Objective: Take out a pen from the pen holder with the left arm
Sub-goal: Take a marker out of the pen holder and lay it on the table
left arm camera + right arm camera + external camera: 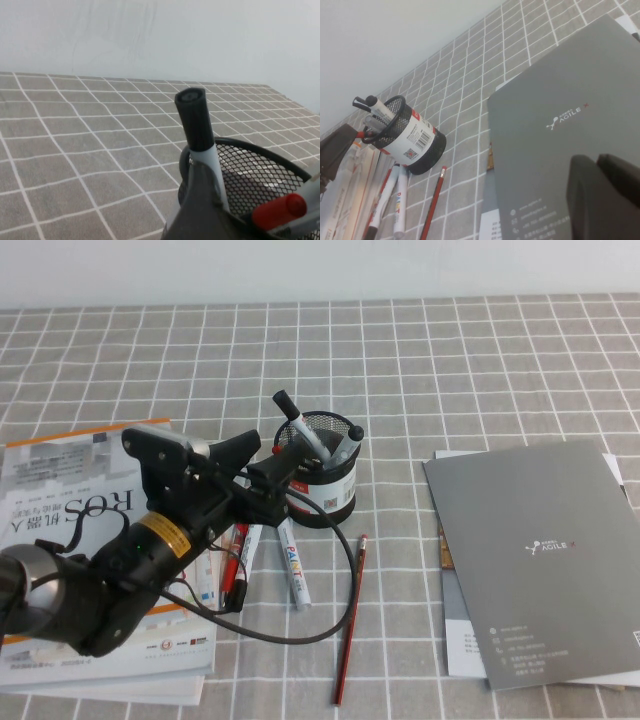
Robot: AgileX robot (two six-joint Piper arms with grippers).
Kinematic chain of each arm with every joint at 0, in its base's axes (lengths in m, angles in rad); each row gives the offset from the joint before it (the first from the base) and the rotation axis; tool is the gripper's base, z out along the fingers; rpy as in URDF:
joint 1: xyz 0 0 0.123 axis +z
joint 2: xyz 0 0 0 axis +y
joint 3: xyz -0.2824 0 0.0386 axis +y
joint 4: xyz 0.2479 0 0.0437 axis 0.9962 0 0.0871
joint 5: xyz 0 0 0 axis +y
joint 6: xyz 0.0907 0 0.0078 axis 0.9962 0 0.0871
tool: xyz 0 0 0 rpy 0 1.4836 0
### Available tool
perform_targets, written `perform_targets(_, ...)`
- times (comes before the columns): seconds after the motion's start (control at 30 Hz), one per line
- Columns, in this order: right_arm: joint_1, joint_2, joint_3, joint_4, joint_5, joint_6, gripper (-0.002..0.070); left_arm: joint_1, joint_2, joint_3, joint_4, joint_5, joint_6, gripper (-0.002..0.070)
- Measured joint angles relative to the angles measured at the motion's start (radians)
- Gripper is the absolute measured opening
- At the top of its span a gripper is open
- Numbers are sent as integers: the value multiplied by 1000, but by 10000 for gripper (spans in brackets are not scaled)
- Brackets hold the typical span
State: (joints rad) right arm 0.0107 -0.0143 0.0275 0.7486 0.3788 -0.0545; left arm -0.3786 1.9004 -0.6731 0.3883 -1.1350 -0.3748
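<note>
The black-capped grey marker [299, 430] stands in the black wire-mesh pen holder [330, 495]. It leans out over the rim toward the robot's left, so its cap is clear of the mesh and it looks like the easiest one to pick. A second black-capped pen [353, 433] leans the opposite way, and the left wrist view shows a red-capped pen [279, 210] lying low inside.

The left end effector [272, 448] is at the holder's left rim with its jaws closed or nearly so, level with the marker's upper shaft. In the wrist view one dark finger [200, 220] sits right below the cap. Whether it touches the marker can't be told. Whether anything is pinched can't be told either, but the pen is not out yet.

The holder sits upright on the grey checked counter [480, 370]. Just in front of it, flat on the counter, lie a white paint marker [295, 565], a red-and-black marker [233, 565] and a red pencil [350, 625], all outside the holder.

A ROS magazine [60, 500] lies under the left arm. A grey booklet [540, 560] is well apart on the right. The right end effector [602, 190] hangs short of that booklet, parked, and its state can't be told.
</note>
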Motion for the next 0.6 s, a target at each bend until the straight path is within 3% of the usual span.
perform_targets(0.17, 0, 0, 0, 0, 0, 0, -13, 0, 2, -2, 0, 0, -11, 418)
perform_targets(0.43, 0, 0, 0, 0, 0, 0, -13, 0, 6, -2, 0, 0, -15, 283)
perform_targets(0.6, 0, 0, 0, 0, 0, 0, -13, 0, 26, -2, 3, -2, -28, 265)
